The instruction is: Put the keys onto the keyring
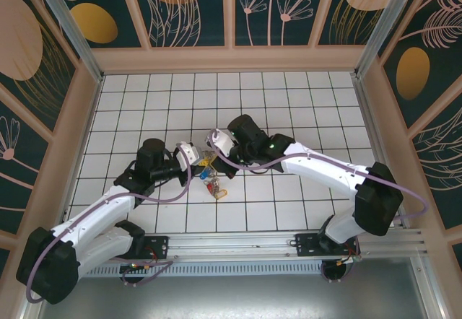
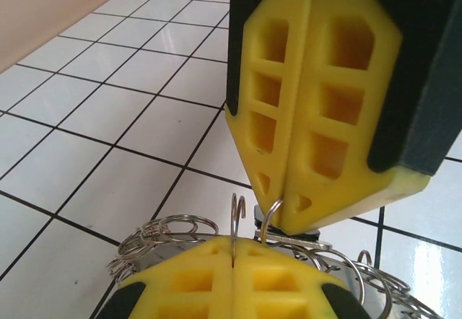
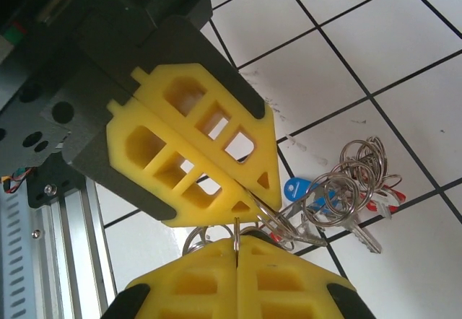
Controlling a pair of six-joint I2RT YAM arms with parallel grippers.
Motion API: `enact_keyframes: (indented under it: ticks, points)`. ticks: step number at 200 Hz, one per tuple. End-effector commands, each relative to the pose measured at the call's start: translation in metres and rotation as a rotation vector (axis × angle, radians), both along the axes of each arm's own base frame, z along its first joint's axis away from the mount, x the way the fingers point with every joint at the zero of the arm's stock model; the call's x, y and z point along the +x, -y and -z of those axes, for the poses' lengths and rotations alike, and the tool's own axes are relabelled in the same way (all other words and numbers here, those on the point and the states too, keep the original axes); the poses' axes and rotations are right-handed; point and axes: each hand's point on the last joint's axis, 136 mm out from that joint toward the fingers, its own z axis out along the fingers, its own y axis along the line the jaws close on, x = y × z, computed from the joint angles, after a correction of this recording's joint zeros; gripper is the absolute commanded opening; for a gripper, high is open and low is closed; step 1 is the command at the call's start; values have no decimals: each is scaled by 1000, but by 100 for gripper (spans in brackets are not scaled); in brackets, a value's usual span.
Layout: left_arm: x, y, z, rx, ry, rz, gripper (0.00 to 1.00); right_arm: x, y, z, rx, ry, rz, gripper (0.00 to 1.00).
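The keys (image 3: 339, 214) hang in a bunch over the tiles: a blue head (image 3: 294, 188), a red head (image 3: 388, 200) and silver blades among several wire rings (image 3: 354, 175). From above the bunch (image 1: 214, 183) sits just below both grippers at mid-table. My left gripper (image 2: 234, 250) is shut on a thin silver keyring wire (image 2: 237, 214) standing upright between its yellow fingers. Tip to tip with it, my right gripper (image 2: 281, 216) is shut on a second wire ring (image 2: 268, 221). In the right wrist view the right gripper (image 3: 237, 241) pinches a ring edge-on, and the left gripper (image 3: 256, 202) holds the ring leading to the bunch.
White tiled floor (image 1: 303, 102) with dark grout spreads around the grippers. Dark teal walls (image 1: 231, 59) in a light frame enclose it at the back and sides. A metal rail (image 1: 289, 243) with the arm bases runs along the near edge.
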Motion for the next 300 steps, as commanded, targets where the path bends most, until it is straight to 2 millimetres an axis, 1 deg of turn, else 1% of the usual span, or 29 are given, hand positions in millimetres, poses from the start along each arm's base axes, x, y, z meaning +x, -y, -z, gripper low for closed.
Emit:
enact_keyframes:
  ticks: [1,16,49,72,103,134,168,180,198,238,255,278,300]
  points:
    - [-1,4,-26,-70,103,32,0,16,-4,-19,42,14,65,0]
    - [-2,4,-30,-85,123,35,0,20,-2,-18,46,-3,89,0]
    - [-2,4,-28,-80,113,35,0,19,-4,-14,56,-36,96,0]
    - [-1,5,-26,-76,104,33,0,17,-7,-21,82,-33,83,0]
    - [5,4,-24,-66,66,1,0,12,-6,-29,100,-12,47,0]
    - [8,5,-19,-45,39,-2,0,9,-7,-32,97,-13,27,0]
    - [6,6,-20,-56,39,8,0,9,-9,-33,103,-11,29,0]
    - [6,6,-20,-55,38,7,0,12,-9,-35,106,-4,45,0]
    - [6,6,-22,-62,43,8,0,18,-7,-32,84,1,75,0]
    - [3,5,-30,-89,76,7,0,28,2,-16,20,-14,145,0]
    - [2,5,-35,-105,99,10,0,32,5,-15,20,-22,171,0]
    - [1,3,-41,-125,123,1,0,32,7,-13,16,-30,178,0]
    - [1,3,-43,-130,130,-2,0,31,9,-10,12,-39,181,0]
